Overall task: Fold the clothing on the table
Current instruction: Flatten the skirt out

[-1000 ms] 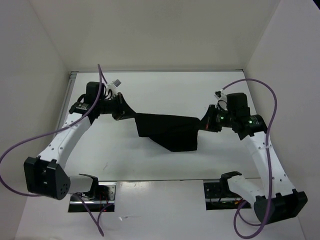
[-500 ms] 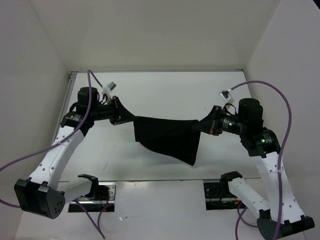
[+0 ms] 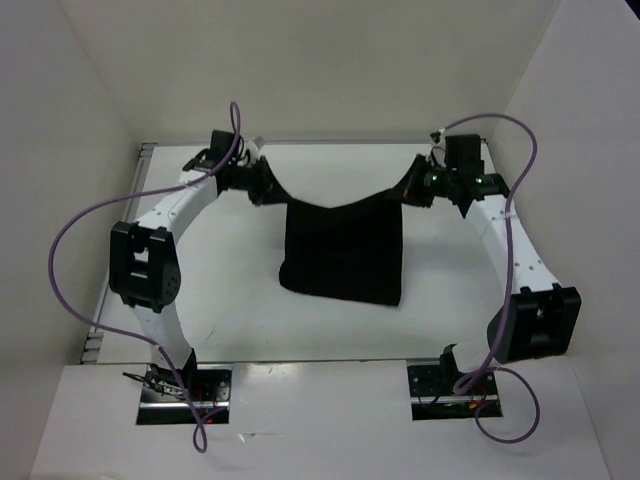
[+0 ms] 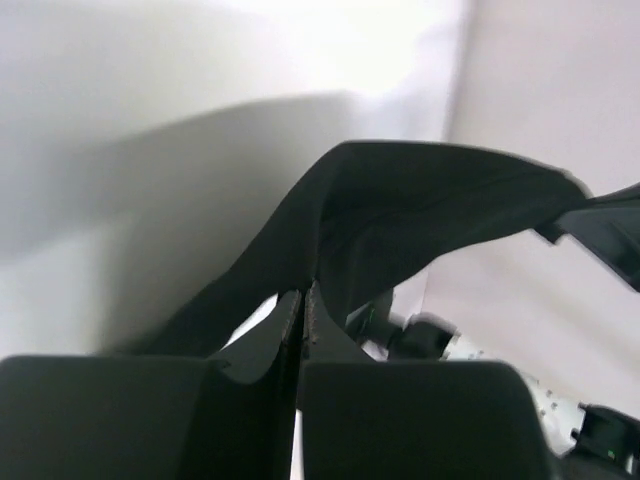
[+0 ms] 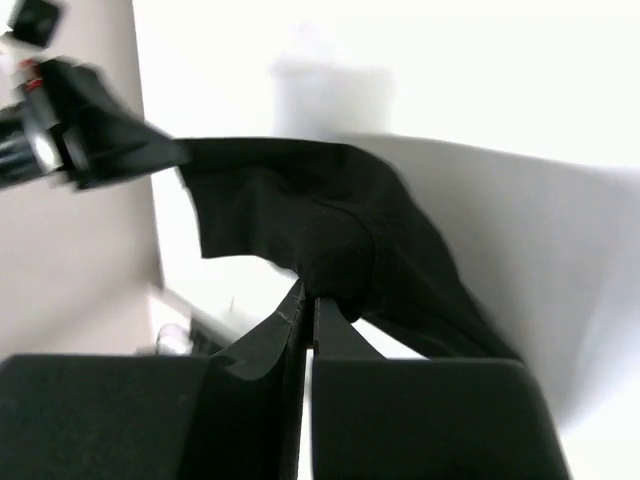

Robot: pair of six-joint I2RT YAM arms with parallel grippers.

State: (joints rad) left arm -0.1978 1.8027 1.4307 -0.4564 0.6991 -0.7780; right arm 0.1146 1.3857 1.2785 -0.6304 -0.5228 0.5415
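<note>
Overhead, left claw [image 3: 264, 191] and right claw [image 3: 409, 191] each pinch a corner of the clothing [image 3: 345, 252].

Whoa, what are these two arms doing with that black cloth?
The two robot arms are working on folding a piece of black clothing. Right now the left gripper and the right gripper each pinch one top corner of it, jaws shut on the fabric. They hold it spread between them toward the far side of the white table. The top edge sags in the middle and the rest hangs down. No fold has been made yet.
</note>
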